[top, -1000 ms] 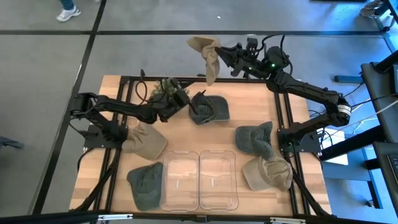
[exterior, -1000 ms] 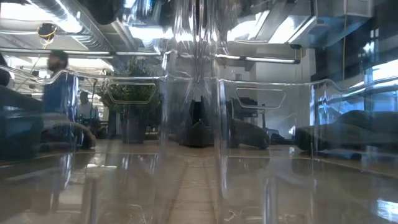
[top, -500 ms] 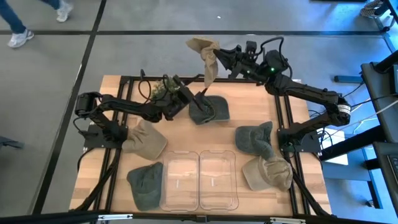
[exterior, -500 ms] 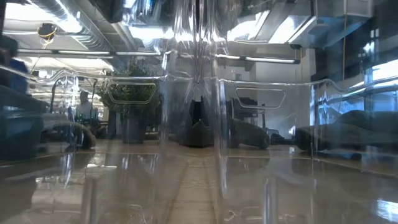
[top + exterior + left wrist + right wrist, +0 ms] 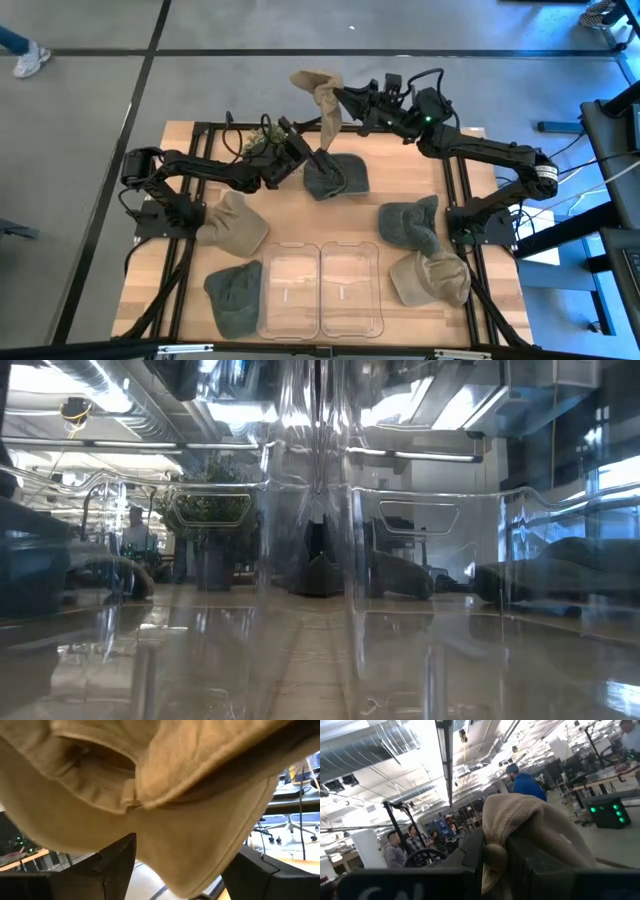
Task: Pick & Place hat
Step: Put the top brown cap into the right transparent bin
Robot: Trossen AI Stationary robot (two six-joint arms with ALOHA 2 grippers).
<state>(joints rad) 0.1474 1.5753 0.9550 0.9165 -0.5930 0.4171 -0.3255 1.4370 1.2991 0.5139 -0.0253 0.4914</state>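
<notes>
A tan hat (image 5: 320, 92) hangs in the air over the table's far edge, with my right gripper (image 5: 342, 98) shut on it. My left gripper (image 5: 312, 160) is raised just below and to the near side of it, open. In the left wrist view the hat's lower rim (image 5: 200, 855) dips between the two spread fingers (image 5: 117, 865). A dark green hat (image 5: 337, 176) lies flat on the table under the left gripper. My right gripper pinches a bunched fold of the tan hat (image 5: 496, 854) between its two fingers, coming at it roughly level from the table's right side. The hat is lifted clear and droops slack below the fingers. My left gripper: I cannot tell whether its fingers touch the hat's rim.
Several more hats lie on the table: a tan hat (image 5: 232, 226) at the left, a green hat (image 5: 234, 296) at the near left, a grey-green hat (image 5: 410, 222) and a tan hat (image 5: 430, 278) at the right. Two clear bins (image 5: 320, 290) stand at the near edge.
My right gripper has carried the hanging tan hat toward the table's left edge, closer over the left gripper. The hat stays lifted and slack. My left gripper has crept slightly toward the hat, still open.
</notes>
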